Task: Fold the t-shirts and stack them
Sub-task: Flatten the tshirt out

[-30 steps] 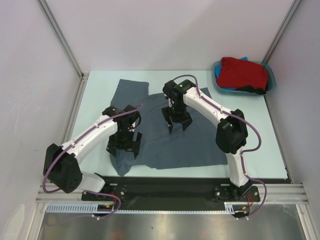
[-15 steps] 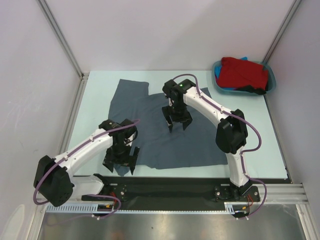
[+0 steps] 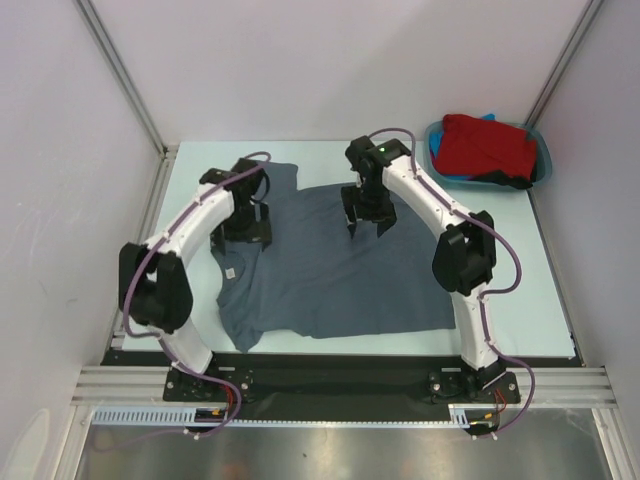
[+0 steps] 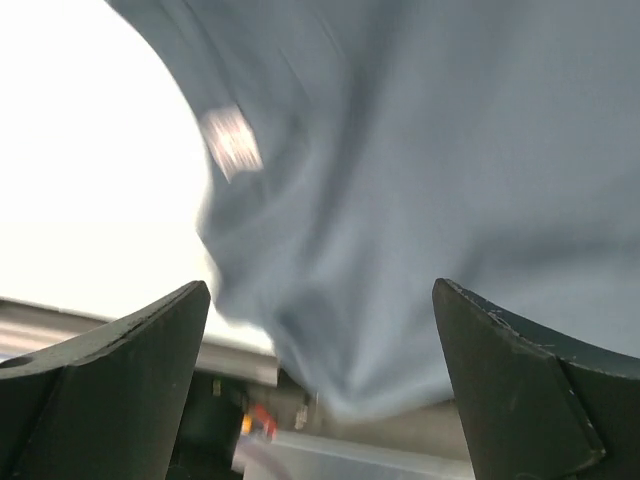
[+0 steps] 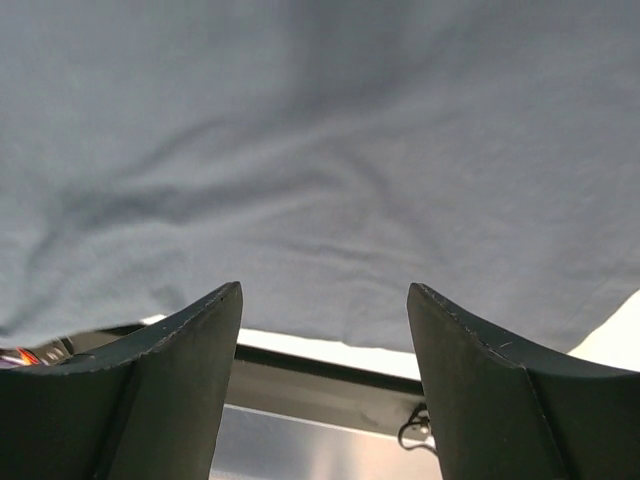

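Well, by my reading I'm at the very start of the first fold: the grey t-shirt [image 3: 340, 270] is laid out on the table [image 3: 520, 290] and neither arm has hold of it. My left gripper [image 3: 245, 228] hangs over the shirt's far left part with its jaws wide apart. Its wrist camera shows cloth, bare table and part of the metal frame between the fingers. My right gripper [image 3: 367, 218] hangs over the far middle of the shirt, jaws parted a fair way with nothing in them. Its own view is mostly grey cloth, with a strip of bare table and the metal frame along the bottom.

For the next move, I'd judge each gripper needs to drop onto the cloth's far edge, pinch a single layer and carry it toward the near side. Both arms should move together so the fold line comes out straight. The risk is catching two layers or dragging the whole shirt.

The grey shirt lies mostly flat across the middle of the table, one edge along the near side. It isn't smooth: soft ripples run through it under both wrists, the near left corner looks rumpled, and a piece juts out at the far left. A small white label [image 3: 230, 271] shows on its left part. The red t-shirt [image 3: 485, 145] sits bunched in the tub [image 3: 543, 150] at the far right corner, well apart and not yet folded
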Robot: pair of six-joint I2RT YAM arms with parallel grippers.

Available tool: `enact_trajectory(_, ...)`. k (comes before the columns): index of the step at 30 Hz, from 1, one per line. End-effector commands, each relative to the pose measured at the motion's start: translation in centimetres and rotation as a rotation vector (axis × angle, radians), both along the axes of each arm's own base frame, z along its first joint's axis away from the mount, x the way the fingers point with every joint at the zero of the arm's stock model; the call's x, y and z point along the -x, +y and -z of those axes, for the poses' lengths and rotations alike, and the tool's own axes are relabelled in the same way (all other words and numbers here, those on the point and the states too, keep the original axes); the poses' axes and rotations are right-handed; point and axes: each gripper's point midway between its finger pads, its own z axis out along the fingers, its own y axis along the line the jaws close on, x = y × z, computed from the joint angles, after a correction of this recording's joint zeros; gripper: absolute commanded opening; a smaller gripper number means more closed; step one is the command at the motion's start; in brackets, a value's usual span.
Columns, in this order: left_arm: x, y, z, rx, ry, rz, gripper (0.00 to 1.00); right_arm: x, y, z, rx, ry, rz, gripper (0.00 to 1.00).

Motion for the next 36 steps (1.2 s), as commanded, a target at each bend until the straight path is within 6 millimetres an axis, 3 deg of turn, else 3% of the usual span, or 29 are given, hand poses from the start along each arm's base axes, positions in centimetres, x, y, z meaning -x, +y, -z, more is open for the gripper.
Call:
enact_trajectory(1,-5.3,4.2,0.8,-0.070,-0.077,-0.102,1.00,-0.8,-0.6,-1.6,-0.019,-0.010,0.028,0.74)
enact_trajectory(2,-6.5,4.4,0.9,-0.051,-0.088,-0.117,1.00,-0.9,-0.6,-1.6,-0.022,-0.010,0.027,0.73)
enact_trajectory(4,-8.6,5.0,2.8,-0.018,-0.071,-0.119,1.00,-1.1,-0.4,-1.7,-0.037,-0.010,0.026,0.73)
enact_trajectory(5,-10.3,4.1,2.3,0.043,-0.094,-0.097,1.00,-1.1,-0.3,-1.4,-0.038,-0.003,0.021,0.73)
enact_trajectory(6,-11.3,3.9,3.9,0.048,-0.068,-0.061,1.00,-1.2,-0.3,-1.4,-0.037,-0.001,0.019,0.73)
enact_trajectory(7,-12.1,3.7,4.2,0.052,-0.067,-0.047,1.00,-1.4,-0.2,-1.6,-0.041,-0.008,0.016,0.73)
enact_trajectory(8,-13.6,3.5,3.8,0.053,-0.091,-0.037,1.00,-1.6,-0.3,-1.4,-0.038,-0.005,0.013,0.73)
enact_trajectory(10,-14.6,3.5,5.3,0.062,-0.055,-0.032,1.00,-1.7,-0.4,-1.3,-0.033,0.004,0.013,0.73)
enact_trajectory(11,-15.3,3.5,5.1,0.078,-0.065,-0.039,1.00,-2.2,-0.4,-1.4,-0.042,0.000,0.017,0.73)
enact_trajectory(14,-15.9,5.3,6.3,0.071,-0.063,-0.116,1.00,-2.6,-0.6,-1.5,-0.047,0.003,0.023,0.73)
enact_trajectory(18,-17.2,9.3,6.9,0.060,-0.088,-0.277,1.00,-2.9,-1.1,-1.0,-0.051,0.024,0.043,0.73)
enact_trajectory(20,-18.2,9.8,7.3,0.059,-0.102,-0.301,1.00,-3.0,-1.3,-0.9,-0.051,0.028,0.044,0.74)
enact_trajectory(21,-18.3,11.4,7.3,0.062,-0.098,-0.344,1.00,-3.1,-1.3,-0.9,-0.052,0.029,0.042,0.73)
enact_trajectory(23,-19.5,11.6,7.4,0.067,-0.113,-0.338,1.00,-3.6,-1.8,-1.0,-0.058,0.033,0.057,0.74)
enact_trajectory(26,-21.1,11.0,7.5,0.106,-0.119,-0.315,1.00,-4.4,-2.7,-1.0,-0.064,0.036,0.091,0.73)
enact_trajectory(27,-21.0,10.8,8.8,0.119,-0.087,-0.313,1.00,-4.7,-2.9,-1.1,-0.068,0.030,0.101,0.74)
enact_trajectory(29,-21.3,9.1,9.1,0.216,-0.077,-0.296,1.00,-5.7,-3.5,-1.4,-0.080,0.016,0.130,0.74)
enact_trajectory(33,-22.2,7.4,8.5,0.311,-0.121,-0.276,1.00,-6.5,-4.2,-1.4,-0.097,0.027,0.173,0.73)
enact_trajectory(36,-22.6,7.7,8.3,0.298,-0.138,-0.295,1.00,-7.0,-4.5,-1.3,-0.114,0.031,0.196,0.74)
